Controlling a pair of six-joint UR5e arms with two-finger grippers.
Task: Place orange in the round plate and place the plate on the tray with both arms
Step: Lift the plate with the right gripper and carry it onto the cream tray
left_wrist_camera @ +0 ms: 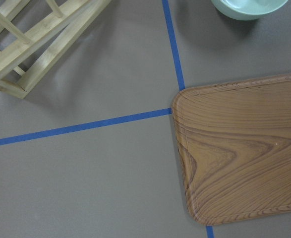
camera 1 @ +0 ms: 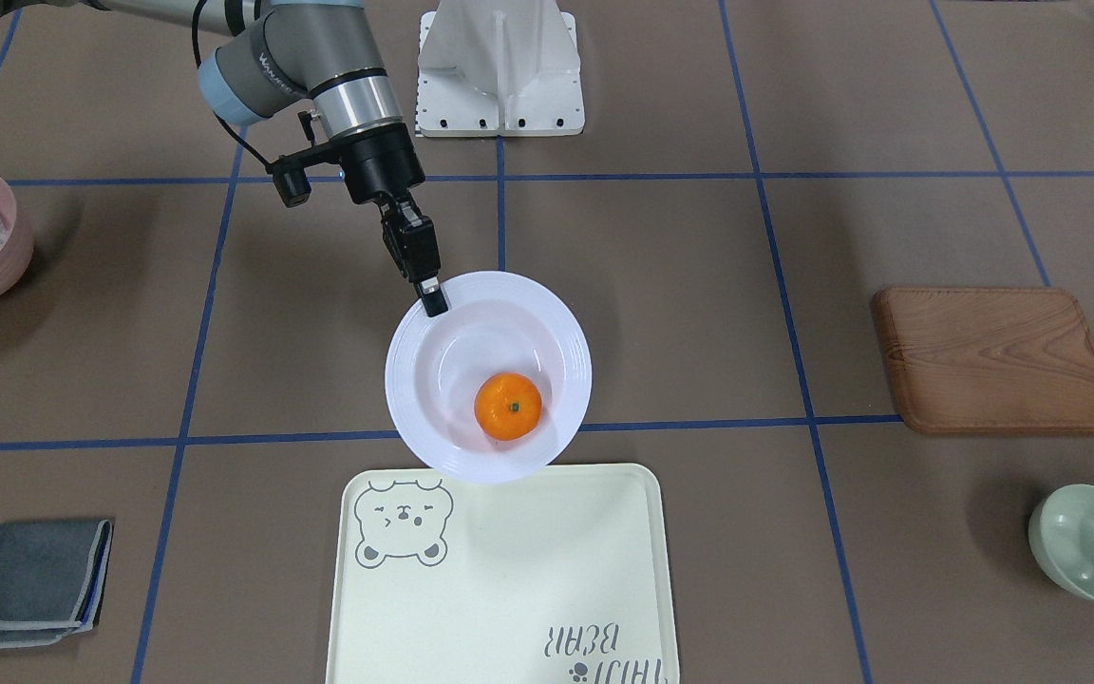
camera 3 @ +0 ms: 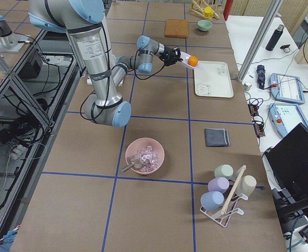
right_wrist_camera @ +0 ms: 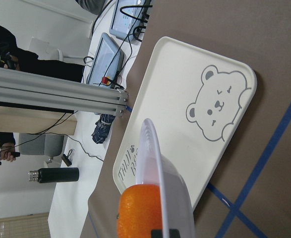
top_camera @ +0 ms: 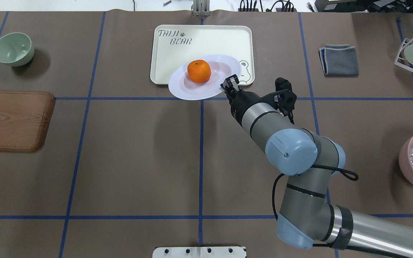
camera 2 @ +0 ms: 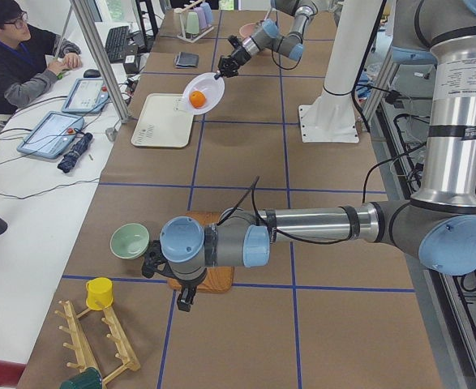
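1. Now, far left first: the left hand (camera 2: 152,264) hangs over the wooden board (top_camera: 9,120), near the mint bowl (top_camera: 13,48) and well apart from the action. Only the side camera shows it, so we cannot tell whether its fingers are apart or together. The task wants both arms, so we'd bring it across to the plate's free rim if steadying is needed.
2. Centre: the round plate (camera 1: 414,380) is up off the worktop, carried by one edge. Its far lip appears to reach the tray's near edge. The orange (camera 1: 508,407) sits in the sunken centre, free to roll. We judge the orange step done and the carry under way.
3. The tray (camera 1: 509,570) lies just beyond. We want the plate level, eased slowly over the tray's middle, then lowered straight until its base rests flat, inside the raised border.
4. Right: the right hand (camera 1: 431,299) is clamped on the plate's rim. A one-edge pinch on glossy ware can slip or sag, so no sudden wrist turns. We'd let go only once the plate bears on the tray, then back away without dragging the rim.
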